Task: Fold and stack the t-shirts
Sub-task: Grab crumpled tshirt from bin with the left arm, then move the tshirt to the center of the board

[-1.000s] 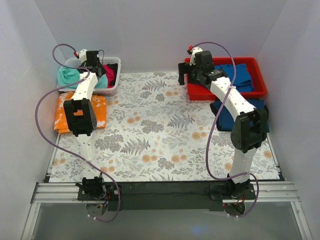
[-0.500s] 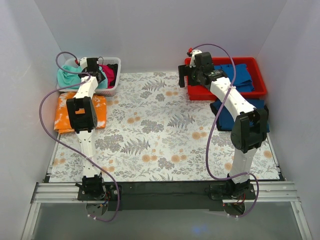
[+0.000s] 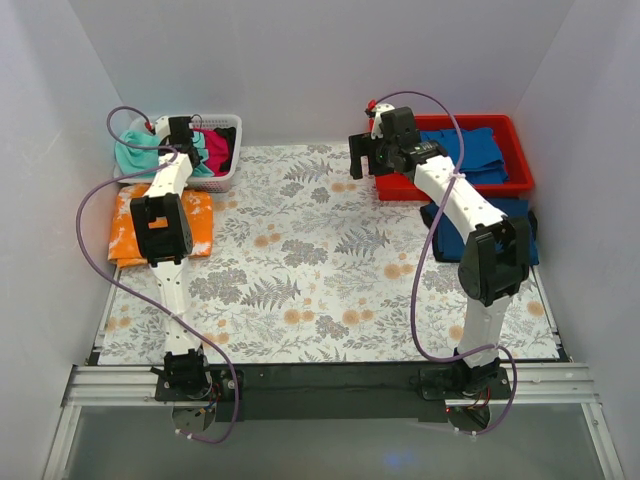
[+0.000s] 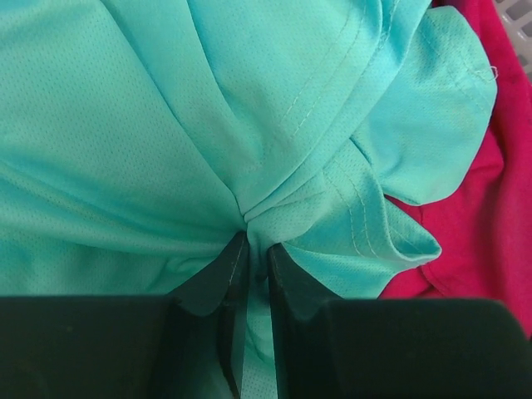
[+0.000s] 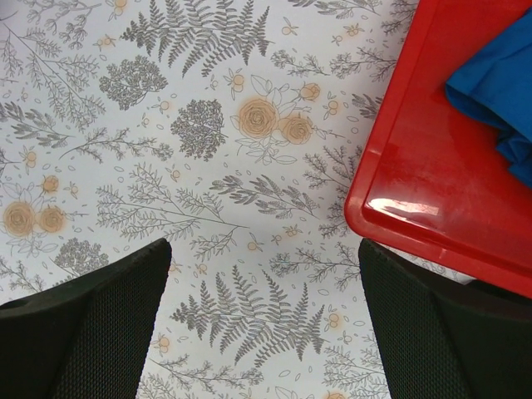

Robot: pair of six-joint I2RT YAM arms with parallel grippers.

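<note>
- The left gripper (image 4: pixel 256 249) is in the basket (image 3: pixel 226 176) at the far left. It is pinched nearly closed on a bunched fold of the teal shirt (image 4: pixel 125 125).
- The teal shirt lies crumpled in the basket. The pink shirt (image 4: pixel 465 233) touches it on the right, also unfolded.
- The right gripper (image 5: pixel 259 249) is spread wide and holds nothing. It hovers over the fern sheet (image 3: pixel 320 260), just beside the near-left corner of the red bin (image 5: pixel 416 166).
- An orange shirt (image 3: pixel 198 225) lies flat as a neat rectangle on the surface just in front of the basket. It looks folded, so I judge that 1 shirt is done.
- A blue shirt (image 3: pixel 482 150) lies rumpled in the red bin. The other blue shirt (image 3: pixel 440 228) lies on the surface just in front of the bin, partly hidden by the right arm. I cannot tell whether it is folded.
- No 2 shirts lie stacked on each other in view.
- By my reading the task is in its early part. The teal shirt has to come out, be spread on the sheet and folded. The pink shirt and at least 1 blue shirt need the same, and then all must be stacked.
- The step in hand looks like lifting the teal shirt from the basket.
</note>
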